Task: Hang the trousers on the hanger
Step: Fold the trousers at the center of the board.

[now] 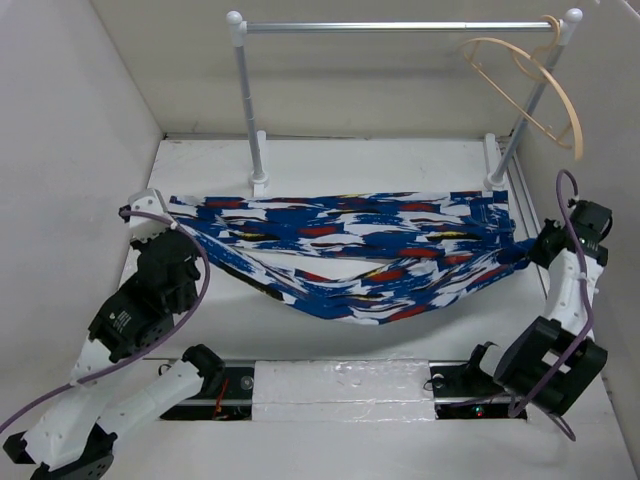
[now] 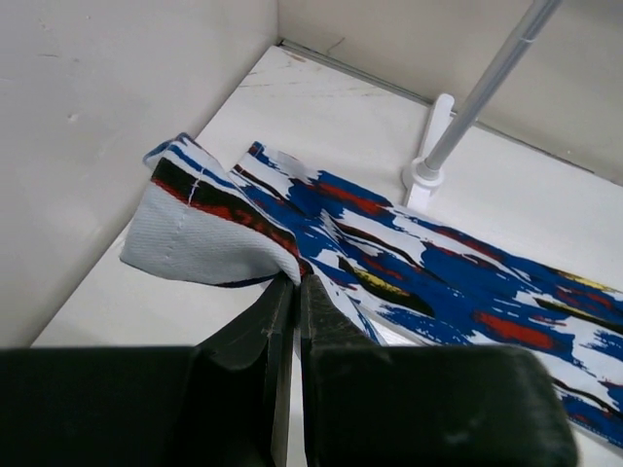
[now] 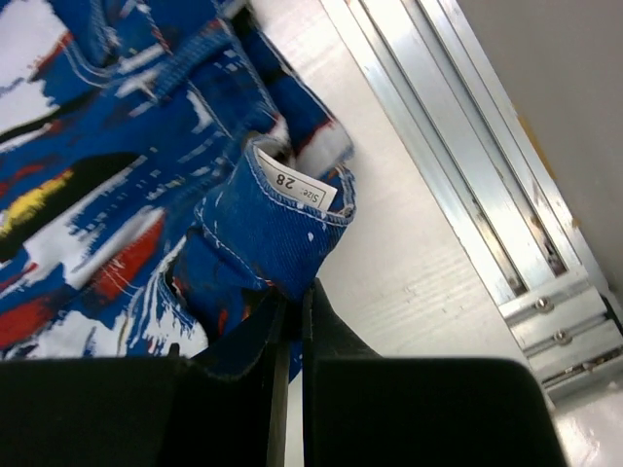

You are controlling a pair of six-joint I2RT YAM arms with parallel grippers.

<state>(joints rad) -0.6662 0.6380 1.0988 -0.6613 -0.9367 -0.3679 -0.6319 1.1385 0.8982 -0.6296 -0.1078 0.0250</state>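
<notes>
The front leg of the trousers (image 1: 350, 250), printed blue, white and red, hangs stretched between my two grippers above the table and sags in the middle; the back leg lies on the table. My left gripper (image 1: 168, 228) is shut on the leg-cuff end (image 2: 224, 229), whose pale inside shows. My right gripper (image 1: 528, 250) is shut on the waistband end (image 3: 282, 219), where a size label shows. The light-tan hanger (image 1: 530, 85) hangs tilted from the right end of the silver rail (image 1: 400, 27), above and behind the right gripper.
The rail stands on two white posts (image 1: 250, 110), with feet (image 1: 259, 182) just behind the trousers; the left post also shows in the left wrist view (image 2: 467, 107). White walls close in left, back and right. An aluminium track (image 3: 467, 165) runs along the right edge.
</notes>
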